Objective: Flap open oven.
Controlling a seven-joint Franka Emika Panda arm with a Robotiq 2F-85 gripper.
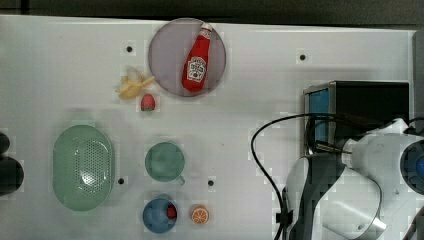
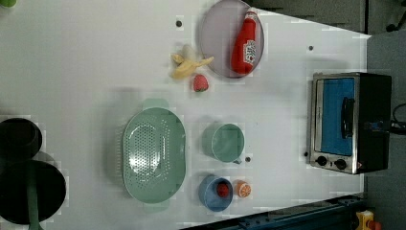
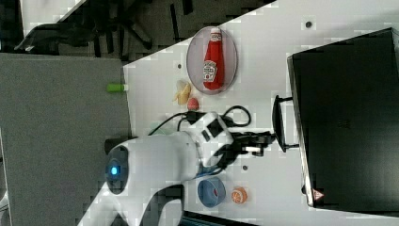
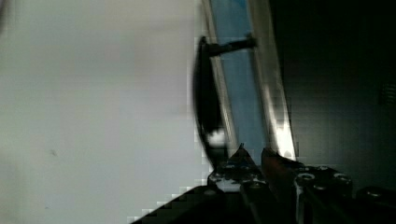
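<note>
**Toaster oven and end effector at the door handle**

Read across the top view from its left: a green colander, a green cup, and a grey plate carrying a ketchup bottle occupy the white tabletop. The toaster oven stands at the top view's right edge, its blue glass door shut and facing the other objects. In the right view, the end effector reaches toward the bar handle from the right view's left, its tips just at the bar's lower end; whether they touch cannot be told. The fingers stand narrowly parted, with nothing visibly pinched between them. Handling, as a judgement: the oven is a rigid, fairly heavy metal box unlikely to slide; the door is stiff on its hinge and its glass breakable. The bar handle, standing clear of the glass on two posts, is the proper hold, hooked or pinched near mid-span.
</note>
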